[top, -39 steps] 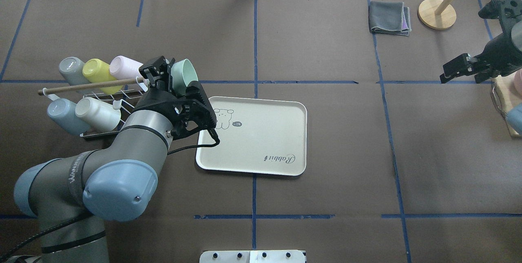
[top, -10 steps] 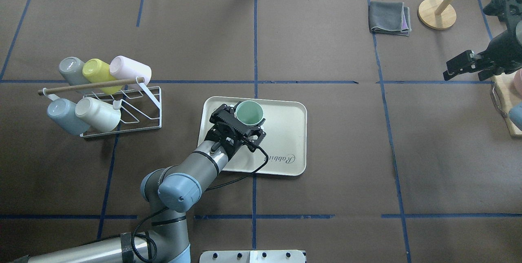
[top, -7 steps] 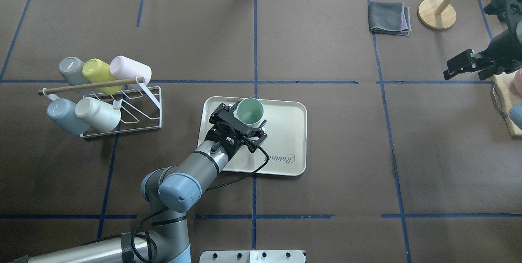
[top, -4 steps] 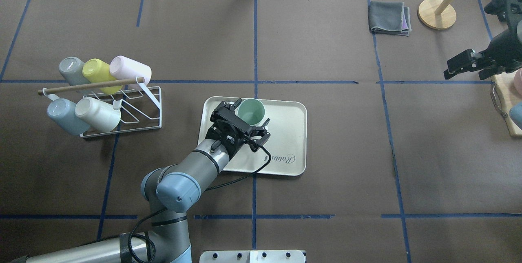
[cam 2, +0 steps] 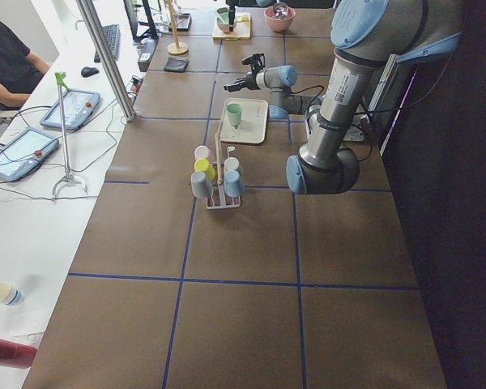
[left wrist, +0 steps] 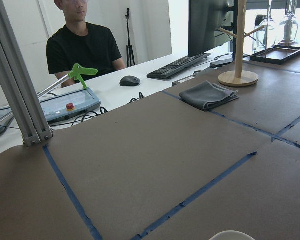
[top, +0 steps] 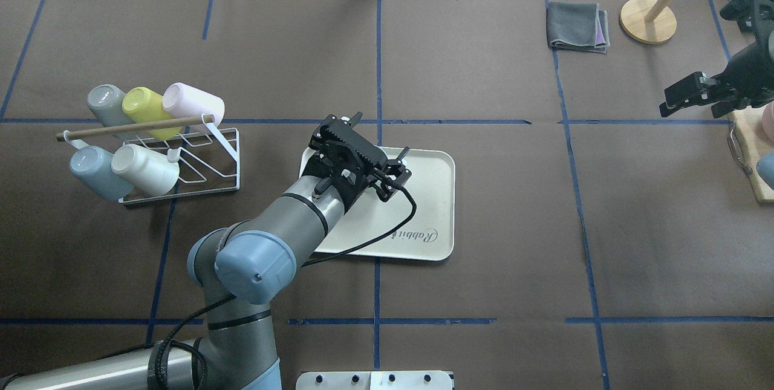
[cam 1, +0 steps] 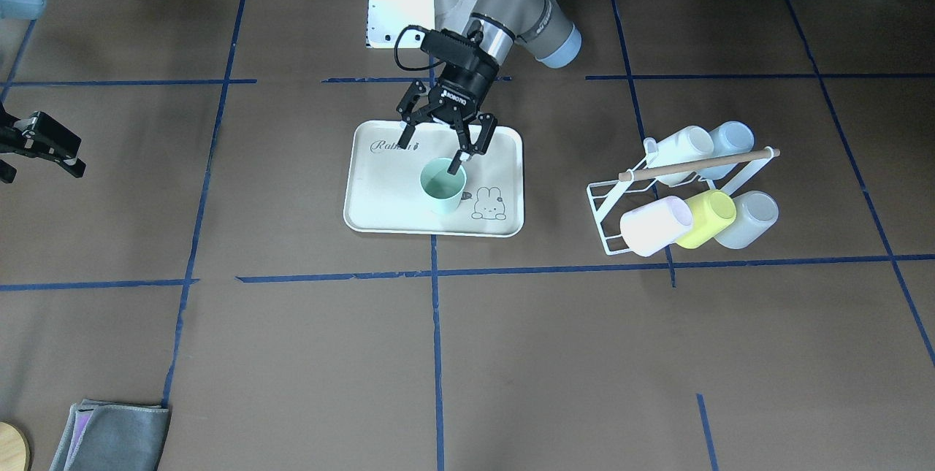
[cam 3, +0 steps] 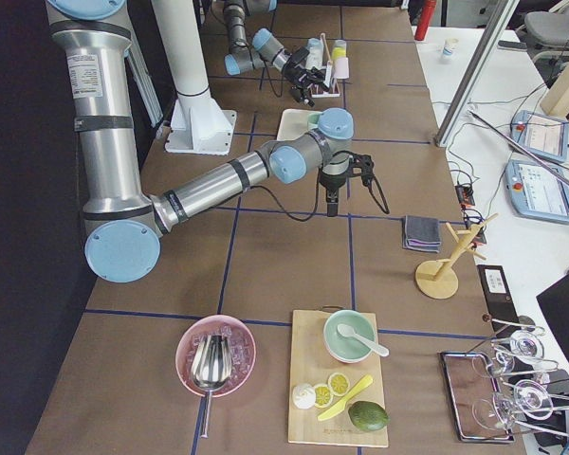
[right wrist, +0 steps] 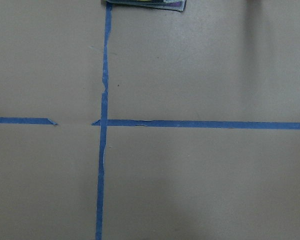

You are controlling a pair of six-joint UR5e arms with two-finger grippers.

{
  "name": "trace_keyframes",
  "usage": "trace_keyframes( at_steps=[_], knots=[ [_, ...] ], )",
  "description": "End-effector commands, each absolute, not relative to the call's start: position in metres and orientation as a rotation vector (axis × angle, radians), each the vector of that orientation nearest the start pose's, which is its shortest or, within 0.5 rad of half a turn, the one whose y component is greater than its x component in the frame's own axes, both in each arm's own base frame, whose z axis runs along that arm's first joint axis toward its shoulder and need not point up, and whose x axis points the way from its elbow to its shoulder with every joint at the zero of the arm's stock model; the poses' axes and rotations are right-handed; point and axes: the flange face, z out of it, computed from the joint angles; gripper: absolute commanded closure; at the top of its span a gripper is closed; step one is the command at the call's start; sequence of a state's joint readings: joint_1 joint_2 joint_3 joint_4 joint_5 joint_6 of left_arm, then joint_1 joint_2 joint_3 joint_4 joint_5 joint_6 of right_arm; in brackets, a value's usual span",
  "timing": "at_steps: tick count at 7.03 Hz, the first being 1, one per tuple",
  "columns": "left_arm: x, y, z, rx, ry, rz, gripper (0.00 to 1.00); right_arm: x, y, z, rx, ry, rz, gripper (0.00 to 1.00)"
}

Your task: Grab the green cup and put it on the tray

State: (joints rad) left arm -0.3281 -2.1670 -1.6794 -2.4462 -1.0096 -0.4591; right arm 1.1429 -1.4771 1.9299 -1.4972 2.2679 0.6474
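The green cup (cam 1: 443, 187) stands upright on the cream tray (cam 1: 380, 197), next to the bunny drawing. My left gripper (cam 1: 432, 152) is open and empty, hanging just above and behind the cup, apart from it. In the overhead view the left gripper (top: 381, 133) covers the cup, and only the tray (top: 423, 196) shows. The exterior left view shows the cup (cam 2: 235, 113) on the tray. My right gripper (top: 682, 95) is open and empty above the table's far right; it also shows in the front view (cam 1: 36, 148).
A white wire rack (top: 199, 163) with several pastel cups stands left of the tray. A folded grey cloth (top: 577, 27) and a wooden stand (top: 647, 20) sit at the back right. A board with food items (cam 3: 337, 389) lies at the right end.
The left gripper carried the green cup from the rack to the tray, opened and let it go. It has since risen above the cup. The right arm has barely moved.
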Motion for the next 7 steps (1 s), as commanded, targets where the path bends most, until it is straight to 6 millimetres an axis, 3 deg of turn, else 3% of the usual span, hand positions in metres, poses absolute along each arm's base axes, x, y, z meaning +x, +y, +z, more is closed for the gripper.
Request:
trace_keyframes(
  at_steps=[1,2,3,5,6,7],
  knots=[
    [0.458,-0.419,0.177,1.317,0.841,0.181,0.00,-0.146,-0.501,0.430,0.089,-0.841,0.029,0.00],
    [0.426,-0.452,0.192,1.287,0.844,0.177,0.00,-0.142,-0.502,0.431,0.091,-0.841,0.031,0.00],
    [0.381,-0.491,0.214,1.205,0.869,0.164,0.00,-0.139,-0.502,0.430,0.091,-0.844,0.036,0.00],
    [0.248,-0.570,0.249,0.995,0.921,0.221,0.00,-0.124,-0.504,0.431,0.079,-0.875,0.053,0.00],
    [0.181,-0.586,0.286,0.891,0.919,0.195,0.00,-0.120,-0.505,0.432,0.080,-0.874,0.061,0.00],
    [0.130,-0.592,0.331,0.793,0.912,0.167,0.00,-0.116,-0.509,0.436,0.077,-0.875,0.068,0.00]
  ],
)
